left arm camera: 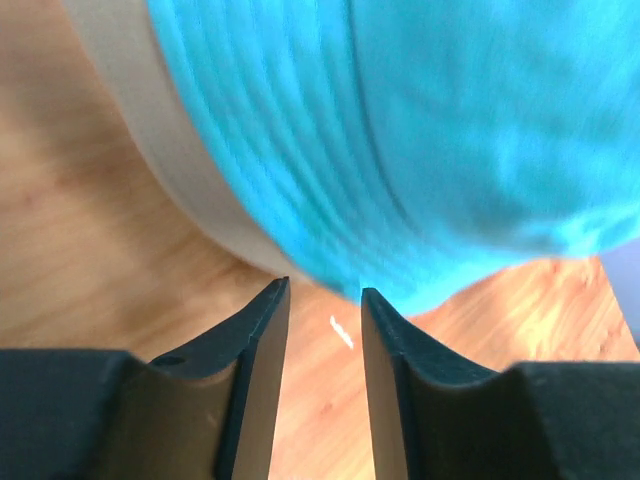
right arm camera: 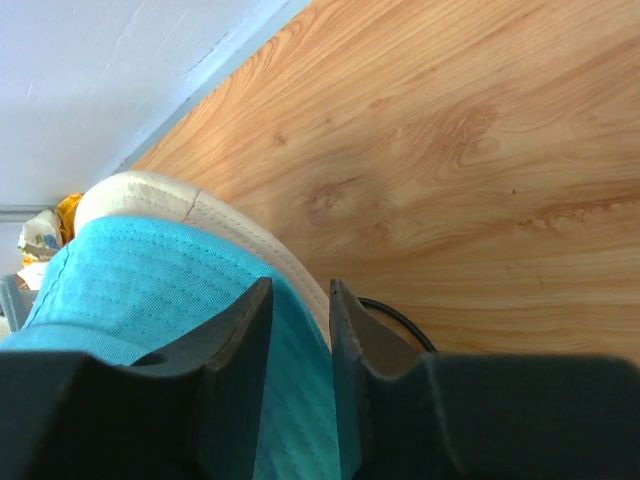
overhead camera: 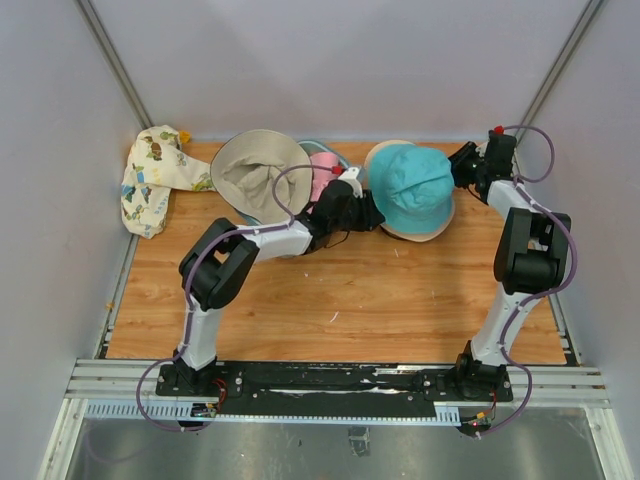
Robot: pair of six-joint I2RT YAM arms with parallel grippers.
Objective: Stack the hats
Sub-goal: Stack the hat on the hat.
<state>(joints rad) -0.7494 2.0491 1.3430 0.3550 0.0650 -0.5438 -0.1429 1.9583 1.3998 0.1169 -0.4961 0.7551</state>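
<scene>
Teal hat (overhead camera: 412, 185): lay atop the cream hat (overhead camera: 432, 229), by the desk's (overhead camera: 400, 300) far edge.
Left gripper (left arm camera: 325, 290): jaws slightly apart, empty, at its brim.
Right gripper (right arm camera: 300, 285): jaws narrowly apart over both brims.
Risk: we feared a finger snagging the brim, dragging the stack askew.

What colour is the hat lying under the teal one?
The lower hat is beige, clearest in the right wrist view, peeking out under the teal hat.
</scene>
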